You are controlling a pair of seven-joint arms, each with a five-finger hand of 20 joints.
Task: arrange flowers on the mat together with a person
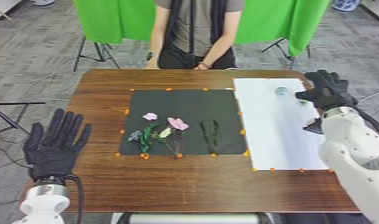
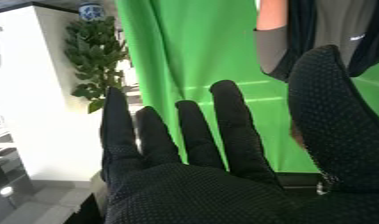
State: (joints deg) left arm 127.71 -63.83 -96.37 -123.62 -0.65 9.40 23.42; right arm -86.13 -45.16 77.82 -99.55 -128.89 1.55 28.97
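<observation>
In the head view, a dark mat (image 1: 175, 97) carries a small pink flower (image 1: 150, 116), a larger pink flower (image 1: 177, 123), a pale yellowish flower (image 1: 165, 132), a grey-blue flower (image 1: 135, 135) and dark green stems (image 1: 209, 135) lying apart at the right. My left hand (image 1: 52, 150) is open, left of this mat at the table's left side. Over the far right part of the white mat (image 1: 274, 135) is my right hand (image 1: 328, 90), near a pale bluish item (image 1: 281, 91). The right wrist view shows the right hand (image 2: 199, 195) open, fingers straight, holding nothing.
Orange markers (image 1: 243, 132) edge the mats on the brown wooden table (image 1: 168, 187). A small dark part is fixed to my right wrist. Green cloth (image 1: 114, 22) hangs beyond the table.
</observation>
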